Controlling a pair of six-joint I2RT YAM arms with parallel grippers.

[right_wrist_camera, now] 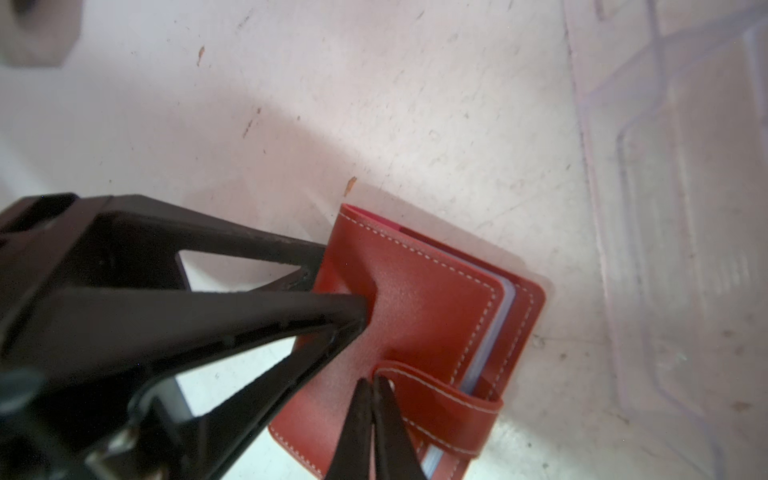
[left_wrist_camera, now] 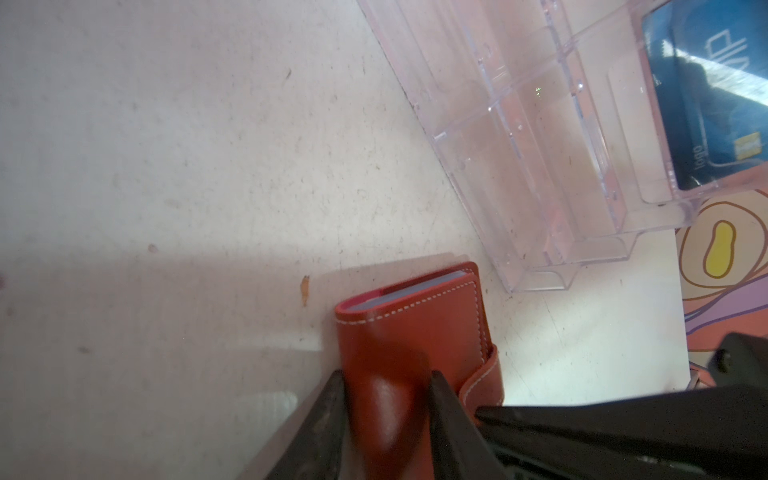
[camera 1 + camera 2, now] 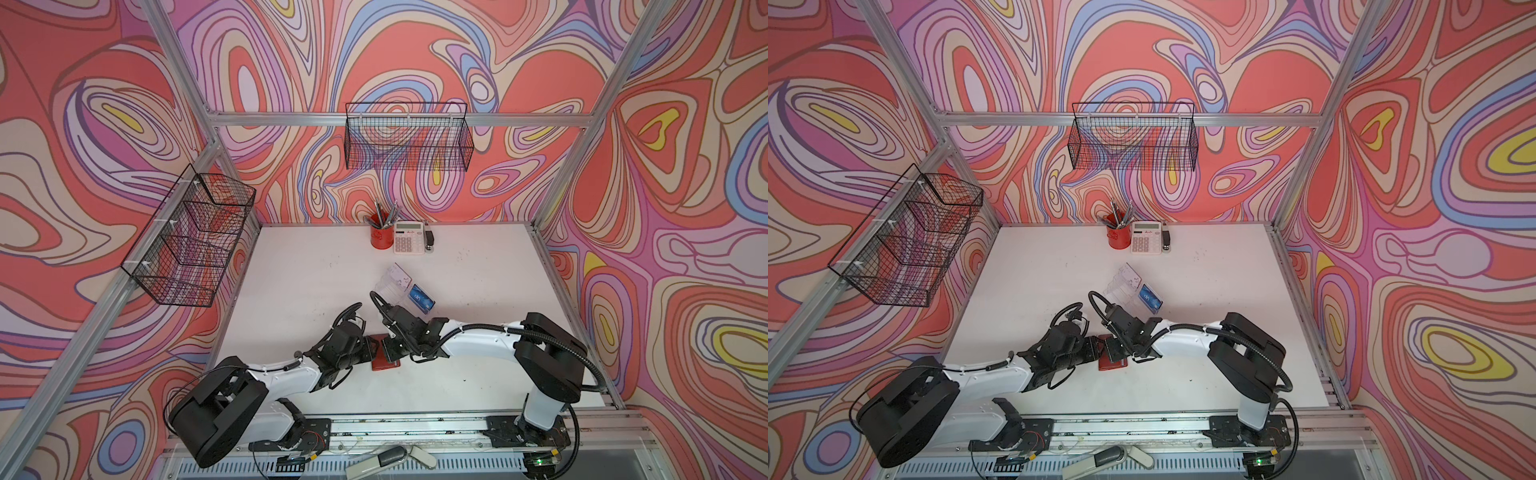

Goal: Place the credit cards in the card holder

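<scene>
Credit card [image 3: 420,298]: we see 1 blue one standing in the clear card holder [image 3: 390,282], mid-table. Nearer the arms, the red wallet [image 1: 415,311] lies flat on the table [image 3: 311,291], strap [image 1: 449,403] wrapped over, pale stack edges inside. Left pincer [image 2: 386,376] is clamped on the wallet spine. Right pincer [image 1: 371,380] is closed, tips together at the strap end.

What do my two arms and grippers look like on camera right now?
The left arm and right arm have white shells, black joints and black cables looping outside. The left gripper and right gripper are matte black, with fingers tapering to points.
</scene>
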